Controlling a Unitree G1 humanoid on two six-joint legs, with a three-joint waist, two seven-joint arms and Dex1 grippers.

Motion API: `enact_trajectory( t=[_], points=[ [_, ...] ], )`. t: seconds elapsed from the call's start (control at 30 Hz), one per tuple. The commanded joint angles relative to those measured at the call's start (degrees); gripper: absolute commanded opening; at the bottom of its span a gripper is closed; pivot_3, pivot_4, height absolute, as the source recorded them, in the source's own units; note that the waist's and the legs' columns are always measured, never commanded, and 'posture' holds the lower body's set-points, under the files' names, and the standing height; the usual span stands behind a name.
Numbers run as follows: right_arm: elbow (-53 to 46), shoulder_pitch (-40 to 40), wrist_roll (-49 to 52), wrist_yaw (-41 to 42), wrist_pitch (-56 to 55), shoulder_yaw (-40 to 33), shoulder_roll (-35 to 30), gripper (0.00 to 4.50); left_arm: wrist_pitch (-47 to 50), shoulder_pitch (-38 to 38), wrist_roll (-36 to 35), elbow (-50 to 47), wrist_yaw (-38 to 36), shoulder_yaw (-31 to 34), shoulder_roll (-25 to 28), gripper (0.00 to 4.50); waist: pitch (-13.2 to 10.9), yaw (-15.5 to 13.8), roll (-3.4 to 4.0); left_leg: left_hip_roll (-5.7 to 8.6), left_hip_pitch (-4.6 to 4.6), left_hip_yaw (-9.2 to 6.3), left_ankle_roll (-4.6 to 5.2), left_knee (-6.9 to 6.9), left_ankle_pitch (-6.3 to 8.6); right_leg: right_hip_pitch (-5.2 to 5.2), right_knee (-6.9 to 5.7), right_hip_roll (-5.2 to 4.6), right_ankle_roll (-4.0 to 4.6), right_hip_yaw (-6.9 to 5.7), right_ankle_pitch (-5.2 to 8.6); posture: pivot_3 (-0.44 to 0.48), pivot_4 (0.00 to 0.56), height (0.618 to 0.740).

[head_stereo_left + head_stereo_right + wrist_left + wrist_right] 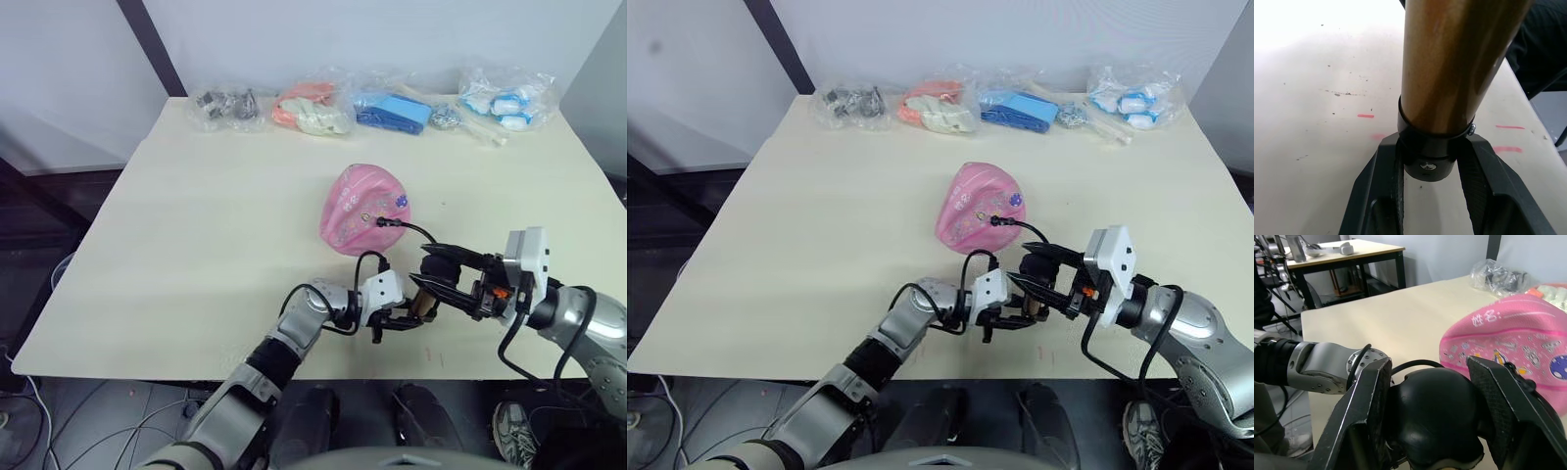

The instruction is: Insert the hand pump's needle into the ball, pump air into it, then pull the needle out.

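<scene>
Your left gripper (397, 318) clamps the hand pump (424, 302) at its barrel's end cap to brace it, while your right gripper (438, 275) closes on the black handle (1437, 418), ready to stroke. The pump is held above the table near its near edge, steeply tilted, handle up. Its hose (416, 228) runs far to the saggy ball (362, 208), where the needle (379, 221) looks seated.

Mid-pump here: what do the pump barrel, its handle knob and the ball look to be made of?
The hand pump barrel looks like metal with a glossy bronze finish; it shows soft reflections. Its handle knob seems smooth black plastic or hard rubber with a dull sheen. The ball appears to be thin soft rubber or vinyl, printed pink; it sags and creases.
</scene>
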State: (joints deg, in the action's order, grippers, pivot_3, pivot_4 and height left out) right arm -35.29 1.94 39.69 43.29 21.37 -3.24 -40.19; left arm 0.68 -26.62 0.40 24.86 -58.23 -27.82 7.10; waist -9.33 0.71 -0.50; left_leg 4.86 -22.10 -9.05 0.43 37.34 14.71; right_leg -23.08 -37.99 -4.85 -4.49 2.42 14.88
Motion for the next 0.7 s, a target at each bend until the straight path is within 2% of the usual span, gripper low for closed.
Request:
enact_trajectory(
  t=[0.03,0.47,0.7],
  points=[
    [0.83,1.58,-4.46,1.25,-2.09,-1.07,-1.32,1.95,-2.72,-1.26,-1.63,0.13,0.92,1.86,-1.93,1.06,0.0,-0.02,0.0,0.0,0.0,0.0,0.0,0.0,0.0,0.0,0.0,0.0,0.0,0.0,0.0,0.0,0.15,0.736],
    [5.6,2.21,-7.66,6.56,-10.55,-3.56,-2.1,1.95,-11.94,-4.09,6.55,12.77,6.34,-0.05,-3.58,1.06,0.0,-0.09,-0.03,0.01,0.04,0.04,0.0,0.0,0.0,0.06,0.02,-0.01,-0.02,0.01,-0.01,0.0,0.15,0.736],
    [4.58,-2.02,-1.45,8.66,-7.45,-8.22,-5.29,1.95,-9.54,-4.93,6.34,16.82,4.94,0.18,-5.08,1.06,-0.01,-0.14,-0.05,0.04,0.12,0.03,0.01,0.04,0.0,0.2,0.04,-0.02,-0.05,0.0,-0.02,0.0,0.15,0.736]
  ],
)
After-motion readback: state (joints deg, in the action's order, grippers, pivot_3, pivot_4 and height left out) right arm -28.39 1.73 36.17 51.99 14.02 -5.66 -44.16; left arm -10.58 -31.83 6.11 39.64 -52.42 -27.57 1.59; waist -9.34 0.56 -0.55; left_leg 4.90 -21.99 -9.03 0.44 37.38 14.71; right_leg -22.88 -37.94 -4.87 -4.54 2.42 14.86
